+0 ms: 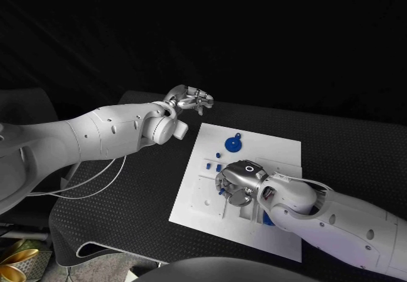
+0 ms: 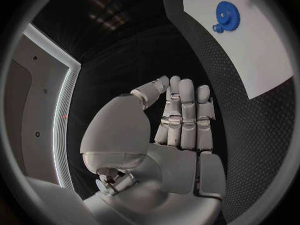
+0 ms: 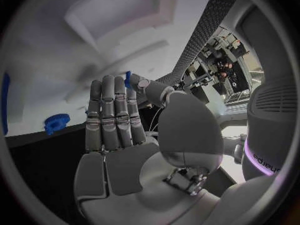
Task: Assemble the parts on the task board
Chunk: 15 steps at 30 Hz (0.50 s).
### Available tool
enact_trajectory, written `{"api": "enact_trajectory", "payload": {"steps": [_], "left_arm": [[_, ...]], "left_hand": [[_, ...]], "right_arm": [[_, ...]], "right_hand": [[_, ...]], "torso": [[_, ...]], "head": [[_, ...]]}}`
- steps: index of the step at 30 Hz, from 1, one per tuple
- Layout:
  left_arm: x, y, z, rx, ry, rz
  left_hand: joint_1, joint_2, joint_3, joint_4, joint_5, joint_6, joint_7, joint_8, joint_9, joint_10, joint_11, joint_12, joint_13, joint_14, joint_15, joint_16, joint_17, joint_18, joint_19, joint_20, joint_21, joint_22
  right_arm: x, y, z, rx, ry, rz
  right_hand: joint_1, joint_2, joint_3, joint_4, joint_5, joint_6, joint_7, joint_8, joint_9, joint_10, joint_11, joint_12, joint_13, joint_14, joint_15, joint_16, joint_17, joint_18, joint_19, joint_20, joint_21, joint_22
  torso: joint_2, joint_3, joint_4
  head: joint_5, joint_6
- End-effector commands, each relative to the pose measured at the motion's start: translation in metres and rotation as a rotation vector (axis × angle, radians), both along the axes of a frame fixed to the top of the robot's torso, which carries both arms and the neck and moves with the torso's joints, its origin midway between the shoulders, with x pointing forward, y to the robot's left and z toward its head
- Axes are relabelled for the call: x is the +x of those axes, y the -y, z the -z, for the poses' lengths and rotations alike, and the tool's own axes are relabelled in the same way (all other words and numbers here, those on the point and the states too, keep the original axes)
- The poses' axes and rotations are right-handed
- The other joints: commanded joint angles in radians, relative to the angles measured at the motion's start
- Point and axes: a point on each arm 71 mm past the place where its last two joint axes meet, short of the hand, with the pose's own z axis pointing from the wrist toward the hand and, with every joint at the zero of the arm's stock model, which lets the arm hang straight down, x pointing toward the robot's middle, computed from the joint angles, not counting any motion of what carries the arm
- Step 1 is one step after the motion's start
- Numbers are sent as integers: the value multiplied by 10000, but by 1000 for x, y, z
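Note:
The white task board (image 1: 272,150) lies in the middle of the table. A blue gear (image 1: 230,144) rests on its far part, also seen as the gear (image 2: 226,14) and the gear (image 3: 57,123). Small blue parts (image 1: 213,167) stand left of the board's middle. My right hand (image 1: 242,181) hovers low over the board's centre. In the right wrist view its fingers (image 3: 112,112) are curled, and a small blue part (image 3: 128,78) sits pinched between thumb and forefinger. My left hand (image 1: 188,98) is off the board beyond its far left corner, fingers (image 2: 184,117) partly curled, holding nothing.
Another blue piece (image 1: 267,219) shows on the board beside my right forearm. Black mat (image 1: 110,217) surrounds the board. A white cable (image 1: 93,185) loops over the table's left side under my left arm.

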Motion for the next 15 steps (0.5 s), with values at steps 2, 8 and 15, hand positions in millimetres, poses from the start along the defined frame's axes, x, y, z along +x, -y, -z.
{"api": "enact_trajectory", "payload": {"steps": [2,8,15], "left_arm": [[0,1,-2,-98,52,95],[0,2,-2,-100,50,103],[0,3,-2,-108,45,128]], "left_hand": [[3,-98,6,-38,-34,-66,24,-46,3,-86,14,8,16,23,15,-38,12,4,49,-478,-16,178],[3,-100,7,-39,-35,-70,26,-50,4,-90,15,8,16,21,16,-39,13,4,46,-477,-17,178],[3,-99,9,-38,-35,-72,28,-52,4,-92,16,10,17,20,17,-41,13,4,45,-476,-18,178]], "right_arm": [[-2,0,6,-337,-47,-156],[-4,-3,10,-465,-105,-226],[-7,-7,12,-514,-166,-352]], "right_hand": [[13,93,-12,-48,14,9,11,5,-2,55,22,-58,21,50,0,-71,17,-75,46,-9,55,13],[8,100,-14,-58,14,9,12,1,2,56,23,-65,26,50,1,-78,22,-75,43,-7,53,12],[1,108,-16,-67,14,8,13,-3,6,57,24,-71,32,52,2,-86,27,-75,41,-5,52,11]], "torso": [[3,6,-5],[5,3,5],[5,-2,14]], "head": [[0,-12],[2,-11],[-18,-23]]}}
